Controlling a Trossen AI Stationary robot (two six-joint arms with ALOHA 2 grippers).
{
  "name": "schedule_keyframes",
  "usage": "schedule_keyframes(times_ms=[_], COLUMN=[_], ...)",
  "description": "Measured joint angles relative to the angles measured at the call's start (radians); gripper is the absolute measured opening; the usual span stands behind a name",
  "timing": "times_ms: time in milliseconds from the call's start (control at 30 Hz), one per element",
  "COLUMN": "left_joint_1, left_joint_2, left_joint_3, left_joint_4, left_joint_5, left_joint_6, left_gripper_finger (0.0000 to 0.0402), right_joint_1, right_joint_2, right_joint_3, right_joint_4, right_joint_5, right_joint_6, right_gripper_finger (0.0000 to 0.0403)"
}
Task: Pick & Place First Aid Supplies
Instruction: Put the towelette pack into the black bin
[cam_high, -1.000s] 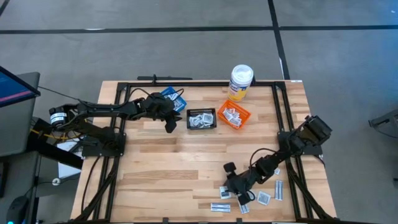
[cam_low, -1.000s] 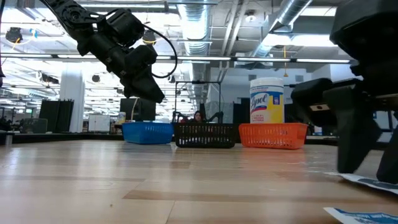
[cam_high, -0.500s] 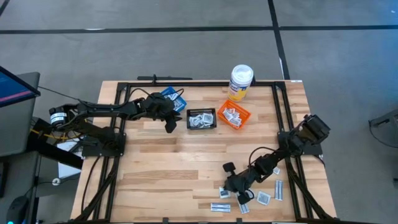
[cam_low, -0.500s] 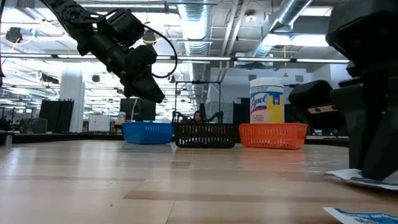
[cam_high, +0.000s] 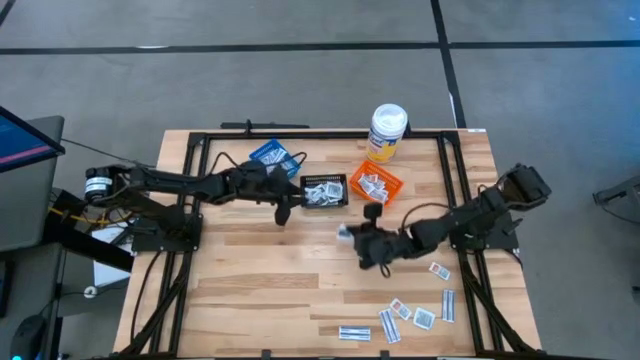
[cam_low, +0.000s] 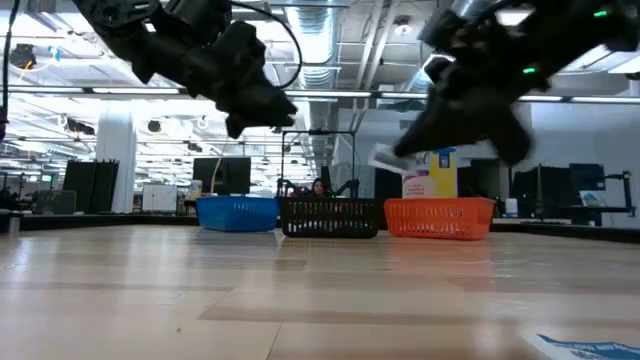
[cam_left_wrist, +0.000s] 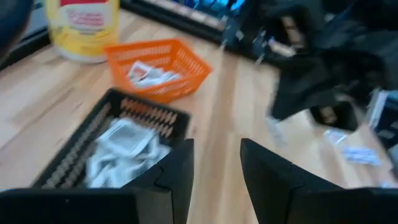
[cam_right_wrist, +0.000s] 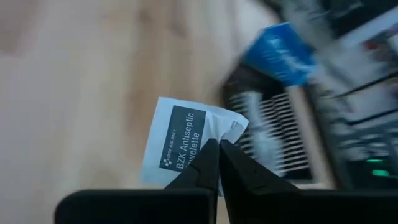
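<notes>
Several first aid supplies, small flat white packets (cam_high: 400, 310), lie on the wooden table at the near right. My right gripper (cam_high: 352, 236) hangs above the table's middle, shut on one white packet (cam_right_wrist: 180, 146) with a dark label; the low view shows this packet (cam_low: 385, 160) in the air. More packets fill the black basket (cam_high: 325, 190) and the orange basket (cam_high: 375, 185). My left gripper (cam_high: 283, 212) stands open and holds nothing just beside the black basket (cam_left_wrist: 124, 140), on its left near corner. My right gripper pinches the packet by one edge (cam_right_wrist: 200, 149) between its two fingertips (cam_right_wrist: 208, 165). The fingers come from the table's right, slanting down. The packet sticks out beyond the fingertips, lifted clear of the table.
A blue basket (cam_high: 272, 155) stands left of the black one. A tall white bottle with a yellow label (cam_high: 387, 130) stands at the far edge behind the orange basket. A black frame (cam_high: 200, 150) runs along the table's sides. Bare wood lies at the near left.
My right gripper has risen from the loose packets at the near right and swung toward the table's middle and the baskets, tipping up toward level; a packet has come up with it, clear of the table. My left gripper has shifted a little toward the black basket.
</notes>
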Motion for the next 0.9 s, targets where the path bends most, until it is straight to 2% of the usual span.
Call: schedule_keyframes(times_ms=[167,267,367,533,900], left_joint_1=[-0.047,-0.048,-0.047,-0.045,-0.047], left_joint_2=[0.129,0.225,0.312,0.394,0.398], left_joint_3=[0.0,0.001,0.001,0.001,0.0], left_joint_4=[0.205,0.349,0.426,0.448,0.448], left_joint_5=[-0.001,-0.001,-0.009,-0.01,-0.014], left_joint_6=[-0.039,-0.118,-0.2,-0.22,-0.219], left_gripper_finger=[0.0131,0.0131,0.0131,0.0131,0.0131], right_joint_1=[-0.088,-0.115,-0.125,-0.129,-0.133], right_joint_2=[0.061,0.108,0.154,0.21,0.226], right_joint_3=[0.001,0.001,0.011,0.046,0.075], right_joint_4=[0.142,0.216,0.307,0.37,0.364], right_joint_5=[0.02,0.04,0.044,0.077,0.166], right_joint_6=[-0.174,-0.236,-0.266,-0.347,-0.354], right_gripper_finger=[0.0004,0.0004,0.0001,0.0002,0.0001])
